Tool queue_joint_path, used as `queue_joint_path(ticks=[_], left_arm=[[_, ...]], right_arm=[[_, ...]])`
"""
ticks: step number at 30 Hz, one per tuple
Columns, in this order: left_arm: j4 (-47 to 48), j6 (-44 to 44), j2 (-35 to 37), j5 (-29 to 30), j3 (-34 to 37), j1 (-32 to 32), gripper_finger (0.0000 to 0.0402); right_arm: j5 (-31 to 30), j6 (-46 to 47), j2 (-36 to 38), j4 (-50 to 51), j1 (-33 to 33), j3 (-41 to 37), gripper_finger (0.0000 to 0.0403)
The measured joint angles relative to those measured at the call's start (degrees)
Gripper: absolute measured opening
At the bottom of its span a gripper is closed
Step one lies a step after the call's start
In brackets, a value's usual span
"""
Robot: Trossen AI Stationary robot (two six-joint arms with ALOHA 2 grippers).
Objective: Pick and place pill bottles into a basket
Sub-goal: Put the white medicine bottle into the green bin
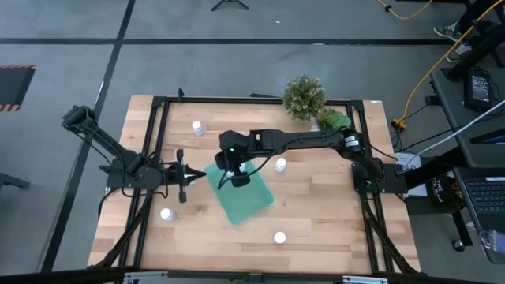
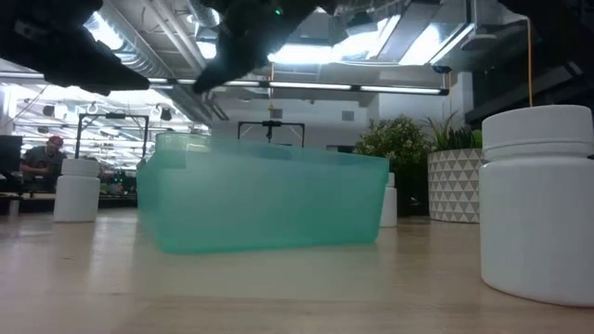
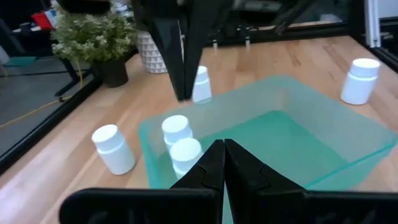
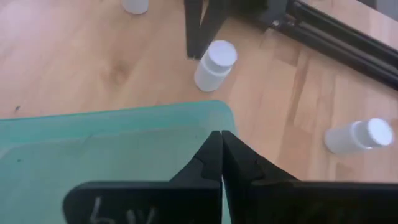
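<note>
The right tool (image 1: pixel 237 178) hangs over the teal basket (image 1: pixel 251 203) mid-surface, fingers together and empty. The nearest loose pill bottle (image 1: pixel 280 165) stands upright just off the basket toward the right arm's edge, well within that arm's reach.

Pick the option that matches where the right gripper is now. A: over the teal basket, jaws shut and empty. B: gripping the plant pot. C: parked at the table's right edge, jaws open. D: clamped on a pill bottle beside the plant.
A: in the high view the right gripper hangs over the basket, and its wrist view shows the jaws closed together on nothing, above the basket's teal wall.
</note>
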State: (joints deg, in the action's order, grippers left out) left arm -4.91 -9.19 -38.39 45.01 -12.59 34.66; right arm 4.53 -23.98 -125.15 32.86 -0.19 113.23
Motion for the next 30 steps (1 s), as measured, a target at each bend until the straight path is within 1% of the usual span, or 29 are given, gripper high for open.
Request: queue_joint_path(ticks=[5, 15, 18, 21, 24, 27, 30], left_arm=[[-0.1, -0.6, 0.0, 0.45, 0.01, 1.66, 0.0002], [-0.95, 0.4, 0.0, 0.13, 0.01, 1.74, 0.0005], [-0.94, 1.58, 0.0, 0.11, 0.01, 1.74, 0.0006], [-0.94, 1.92, 0.0, 0.11, 0.01, 1.74, 0.0006], [-1.05, 1.98, 0.0, 0.11, 0.01, 1.74, 0.0006], [-1.32, 2.32, 0.0, 0.8, 0.01, 1.56, 0.0008], [-1.91, 2.45, -0.02, 1.98, 0.01, 1.14, 0.0022]], right_arm=[[0.1, 1.39, 5.69, -11.68, 0.02, -13.11, 0.0001], [0.12, 1.81, 22.83, -30.99, 0.0, -37.51, 0.0001], [0.12, 2.72, 26.85, -39.18, 0.0, -47.19, 0.0], [0.1, 3.04, 31.06, -49.93, 0.0, -56.11, 0.0], [0.04, 5.52, 35.02, -58.52, 0.0, -63.97, 0.0001], [0.03, 8.47, 39.26, -64.08, 0.0, -70.69, 0.0005], [-0.01, 11.71, 42.53, -69.63, -0.02, -76.58, 0.0009]])
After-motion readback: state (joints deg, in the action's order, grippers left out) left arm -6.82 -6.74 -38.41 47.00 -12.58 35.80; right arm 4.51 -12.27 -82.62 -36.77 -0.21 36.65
